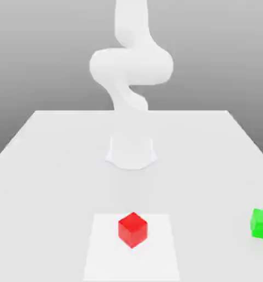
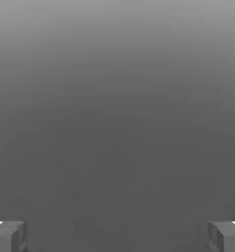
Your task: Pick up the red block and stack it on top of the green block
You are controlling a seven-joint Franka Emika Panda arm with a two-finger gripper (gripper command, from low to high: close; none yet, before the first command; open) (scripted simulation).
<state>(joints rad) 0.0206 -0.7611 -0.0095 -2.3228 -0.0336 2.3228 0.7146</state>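
The red block (image 1: 132, 229) sits on the white table (image 1: 56, 165) near the front, about midway across in the exterior view, one corner facing the camera. At the exterior view's right edge, partly cut off, stands the green block (image 1: 262, 223), well apart from the red one. In the hand view my gripper (image 2: 117, 237) is open: its grey fingertips (image 2: 9, 237) stand far apart with nothing between them, and plain grey background lies beyond.
The white arm (image 1: 131, 66) rises from its round base (image 1: 131, 152) at the table's middle and curls upward out of the picture. A paler square patch (image 1: 100, 253) on the table lies under the red block.
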